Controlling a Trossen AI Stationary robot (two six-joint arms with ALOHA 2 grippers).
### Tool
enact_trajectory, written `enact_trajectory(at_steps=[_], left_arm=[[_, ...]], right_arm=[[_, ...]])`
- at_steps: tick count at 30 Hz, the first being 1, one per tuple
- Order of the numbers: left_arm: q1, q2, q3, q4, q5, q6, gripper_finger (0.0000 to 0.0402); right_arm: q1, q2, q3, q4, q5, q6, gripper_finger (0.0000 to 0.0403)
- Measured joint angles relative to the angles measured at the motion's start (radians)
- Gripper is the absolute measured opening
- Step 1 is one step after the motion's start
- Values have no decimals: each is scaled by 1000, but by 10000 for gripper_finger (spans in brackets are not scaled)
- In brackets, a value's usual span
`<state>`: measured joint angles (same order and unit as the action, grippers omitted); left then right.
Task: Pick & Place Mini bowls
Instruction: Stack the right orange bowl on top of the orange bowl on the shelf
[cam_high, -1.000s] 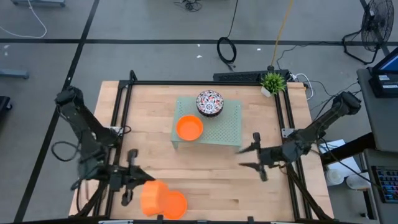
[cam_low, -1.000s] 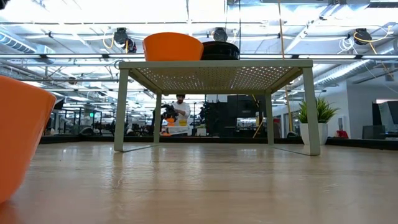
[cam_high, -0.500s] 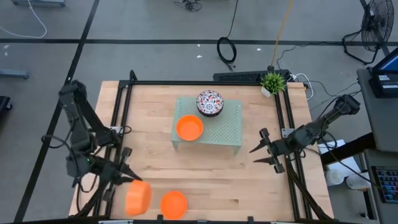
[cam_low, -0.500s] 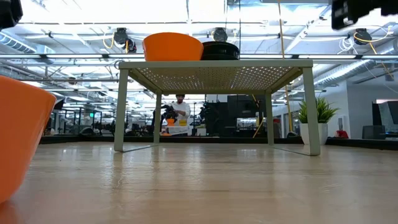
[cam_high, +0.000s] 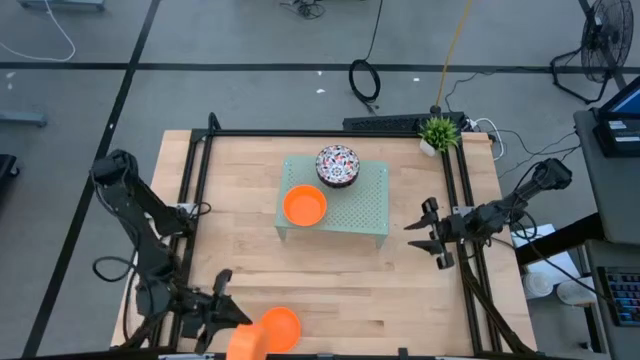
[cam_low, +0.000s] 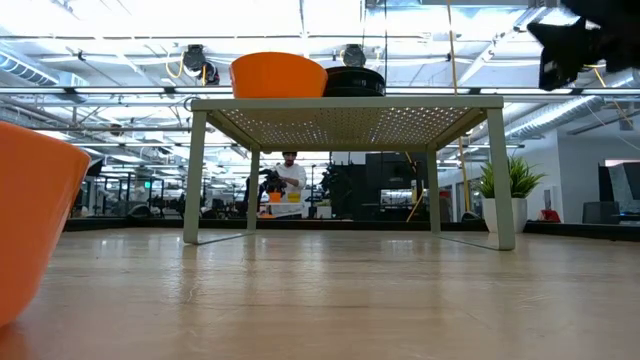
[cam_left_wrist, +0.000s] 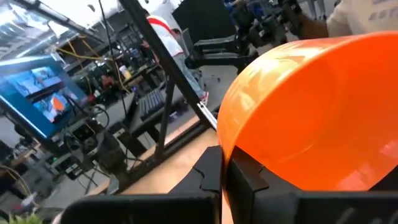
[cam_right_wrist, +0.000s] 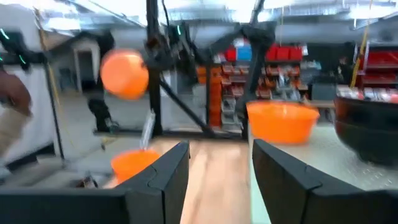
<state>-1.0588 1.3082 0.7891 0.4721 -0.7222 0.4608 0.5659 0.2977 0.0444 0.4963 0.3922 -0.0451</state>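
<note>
My left gripper (cam_high: 232, 322) is at the table's near left corner, shut on a plain orange mini bowl (cam_high: 245, 343) that it holds in the air; the right part of the left wrist view is filled by this bowl (cam_left_wrist: 311, 118). A second orange bowl (cam_high: 281, 328) sits on the table right beside it. On the pale green rack (cam_high: 360, 205) stand a third orange bowl (cam_high: 304, 205) and a floral bowl (cam_high: 337, 165). My right gripper (cam_high: 430, 232) hangs open near the table's right edge, right of the rack, with nothing between its fingers (cam_right_wrist: 165, 177). My left gripper has the orange bowl by its rim (cam_left_wrist: 231, 146), pinched between the two shut fingers (cam_left_wrist: 211, 177). The fingers reach in level from the table's left side. The bowl is lifted clear of the table and tipped on its side, sticking out beyond the fingertips.
A small potted plant (cam_high: 438, 131) stands at the far right corner. A black frame (cam_high: 320, 133) runs round the table's edges. Bare wood lies between the rack and the near edge. In the low view the rack (cam_low: 345, 105) stands on thin legs, with a person far behind it.
My left gripper has carried the orange bowl off from beside the other orange bowl, first toward the table's left edge, then toward the near edge. My right gripper has drawn back toward the table's right edge, sinking and rolling as it went.
</note>
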Motion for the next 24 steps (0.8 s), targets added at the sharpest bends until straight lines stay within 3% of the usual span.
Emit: enact_trajectory(at_steps=[6, 10, 14, 17, 24], left_arm=[[18, -17, 12, 33, -1, -90, 4], [54, -15, 9, 13, -3, -122, 8], [81, -14, 9, -12, 3, -149, 4], [88, -15, 9, 1, 62, -146, 7], [91, -14, 9, -19, 323, -147, 5]], right_arm=[[0, 9, -25, -139, 5, 2, 164], [-3, 24, -26, -187, 100, -4, 162], [-3, 30, -27, -183, 104, -4, 166], [-3, 30, -28, -180, 104, -4, 166], [-3, 30, -29, -179, 103, -4, 163]])
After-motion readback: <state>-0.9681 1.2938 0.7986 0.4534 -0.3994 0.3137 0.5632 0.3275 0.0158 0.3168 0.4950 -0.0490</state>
